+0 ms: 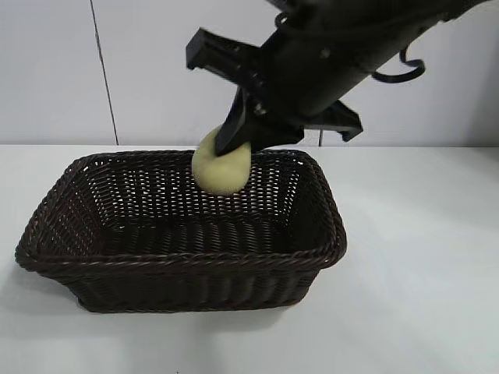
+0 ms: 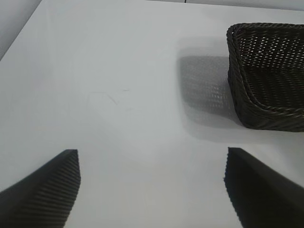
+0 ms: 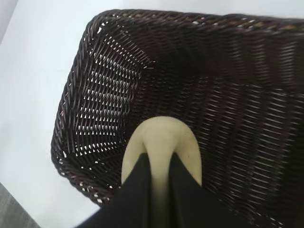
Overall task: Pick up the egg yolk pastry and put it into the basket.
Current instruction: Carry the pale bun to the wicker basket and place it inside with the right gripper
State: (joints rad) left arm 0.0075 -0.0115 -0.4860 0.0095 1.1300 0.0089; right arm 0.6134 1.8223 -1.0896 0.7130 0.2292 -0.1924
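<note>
The pale yellow egg yolk pastry (image 1: 221, 170) hangs above the inside of the dark brown wicker basket (image 1: 86, 257), near its far rim. My right gripper (image 1: 234, 144) is shut on it, reaching down from the upper right. In the right wrist view the two black fingers (image 3: 135, 183) pinch the pastry (image 3: 161, 137) over the basket floor (image 3: 228, 123). My left gripper (image 2: 152, 164) stands open over bare table, with a corner of the basket (image 2: 242, 95) off to one side. The left arm does not show in the exterior view.
White table (image 1: 421, 257) surrounds the basket on all sides. A pale wall (image 1: 54, 70) rises behind the table. The right arm's black body (image 1: 343, 47) fills the space above the basket's far right.
</note>
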